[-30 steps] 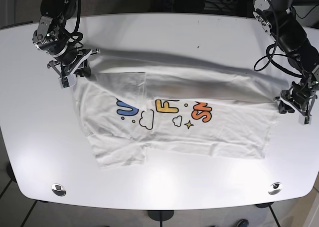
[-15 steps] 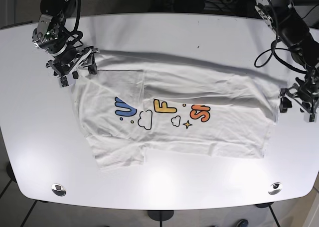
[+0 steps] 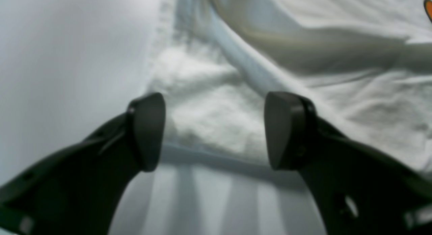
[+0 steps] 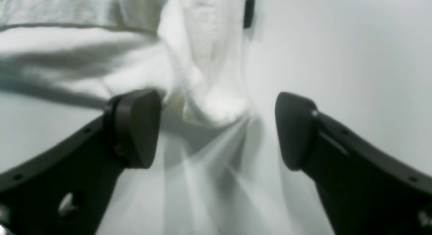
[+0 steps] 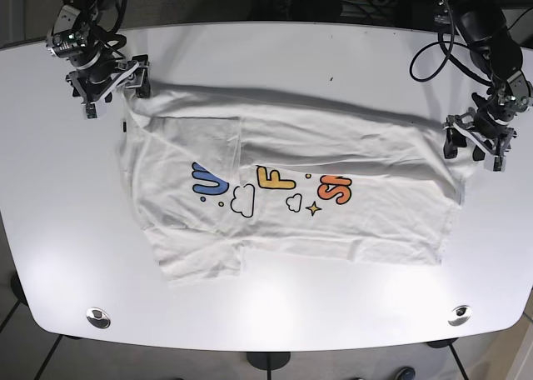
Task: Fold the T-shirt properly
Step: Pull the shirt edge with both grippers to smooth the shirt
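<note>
Base view: white T-shirt (image 5: pixel 291 188) partly folded, colourful print up; both grippers' jaws spread.

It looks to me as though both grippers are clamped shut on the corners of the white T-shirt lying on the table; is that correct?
Not quite. Both grippers are open, not clamped. The left wrist view shows the left gripper with its fingers spread apart over the T-shirt, and the right wrist view shows the right gripper equally spread at the shirt's edge. The shirt does lie on the table.
</note>
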